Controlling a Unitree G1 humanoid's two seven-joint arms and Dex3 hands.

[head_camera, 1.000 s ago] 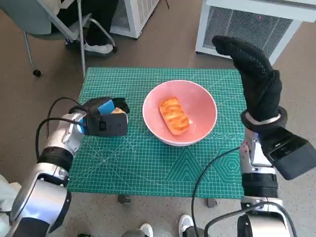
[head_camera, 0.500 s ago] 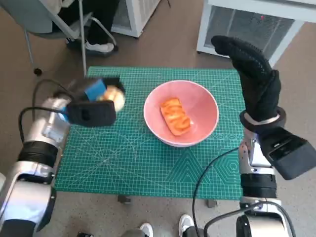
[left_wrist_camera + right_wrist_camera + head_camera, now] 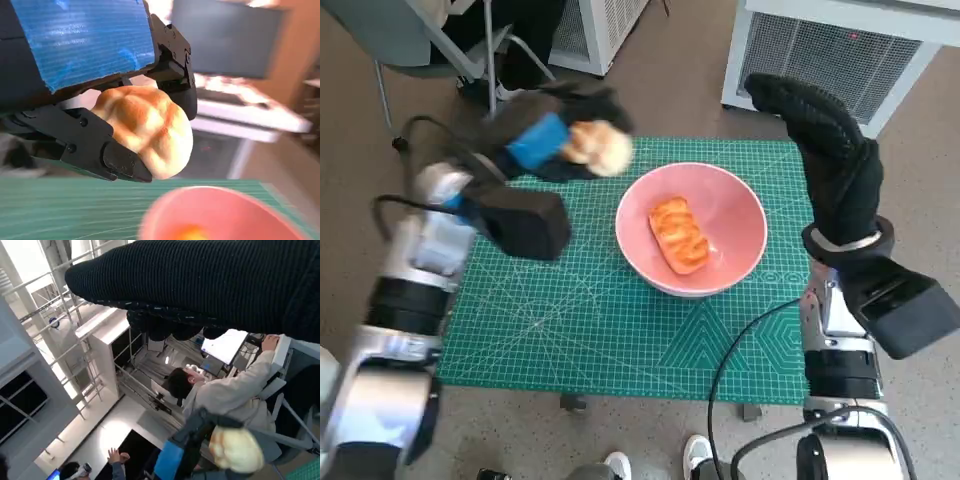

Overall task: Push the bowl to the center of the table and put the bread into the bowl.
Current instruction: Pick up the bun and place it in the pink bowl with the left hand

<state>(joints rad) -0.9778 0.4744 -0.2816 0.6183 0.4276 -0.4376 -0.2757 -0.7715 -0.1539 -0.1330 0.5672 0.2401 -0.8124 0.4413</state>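
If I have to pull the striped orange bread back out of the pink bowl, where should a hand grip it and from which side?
Judging by its pose, grip the orange bread across its narrow middle, coming straight down from above. It lies flat and elongated in the pink bowl, whose raised wall blocks any sideways approach. The right hand hangs nearby, holding nothing; the left hand holds a round bun.

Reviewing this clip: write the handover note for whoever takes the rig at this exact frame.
Left hand: holds a pale bread roll, raised over the mat's far left, short of the bowl.
Right hand: raised upright beyond the bowl's right side, holding nothing.
Pink bowl: near the middle of the green mat, with one glazed bread inside.
Done: bowl looks centred, one bread in.
Left: carry the roll over the bowl and release it.
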